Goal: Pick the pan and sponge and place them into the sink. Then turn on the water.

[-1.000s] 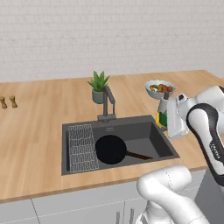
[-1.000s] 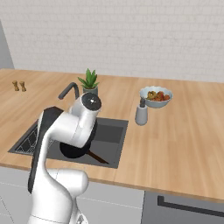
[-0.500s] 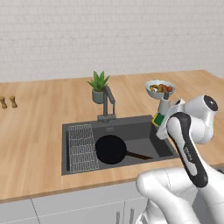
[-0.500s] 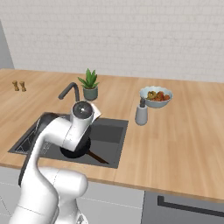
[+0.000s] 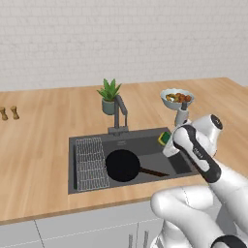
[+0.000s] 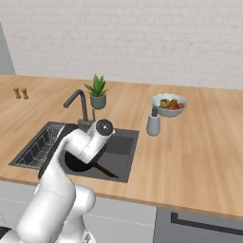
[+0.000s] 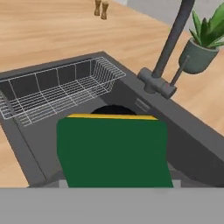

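Pan (image 5: 123, 165) sits flat in the sink (image 5: 87, 186), handle toward the right. I'm on the sponge (image 7: 114, 151) step: the gripper (image 5: 169, 144) holds it between its fingers, over the basin's right end, green face filling the hand view, yellow edge at top. Next I judge: release it into the sink, then reach for the faucet (image 5: 119, 114) lever.

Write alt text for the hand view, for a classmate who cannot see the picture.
A green sponge with a yellow edge fills the foreground, carried over a dark grey sink. Behind it the black pan peeks out on the basin floor, with a wire rack to the left. A dark faucet and a potted plant stand on the wooden counter beyond.
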